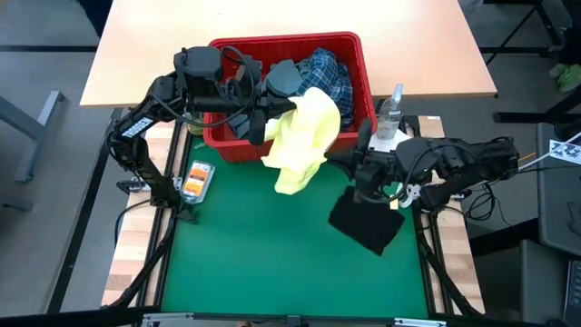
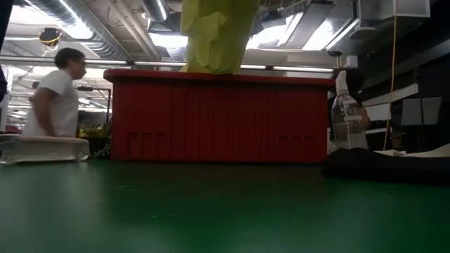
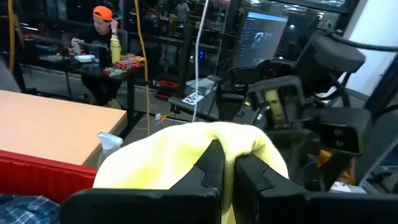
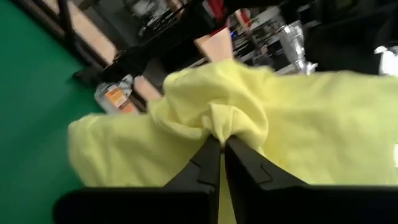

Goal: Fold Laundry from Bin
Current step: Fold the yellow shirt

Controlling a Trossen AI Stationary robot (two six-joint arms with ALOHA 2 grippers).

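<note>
The small yellow garment (image 1: 304, 136) hangs over the near wall of the red bin (image 1: 290, 44), held up between both grippers; in the low view the yellow garment (image 2: 214, 31) shows above the bin's rim (image 2: 218, 74). My left gripper (image 3: 227, 163) reaches over the bin and is shut on the garment's top. My right gripper (image 4: 221, 149) comes from the right and is shut on its side. A blue-white plaid shirt (image 1: 329, 73) lies in the bin. A dark navy garment (image 1: 366, 222) lies flat on the green mat. My left gripper pinches a fold at the yellow garment's top (image 3: 214, 138) between its two fingers, coming about level from the table's left. The cloth drapes over the fingertips and hangs below them, clear of the mat. My right gripper pinches a puckered bunch of the yellow cloth (image 4: 219, 124) between its two fingertips, coming about level from the table's right. Several layers gather at the pinch. The cloth spreads slack to both sides of the fingers.
A clear spray bottle (image 1: 390, 109) stands right of the bin. A flat pack with an orange label (image 1: 197, 179) lies at the mat's left edge. The green mat (image 1: 263, 254) spreads toward the near edge. A person (image 2: 56, 91) stands in the room beyond.
</note>
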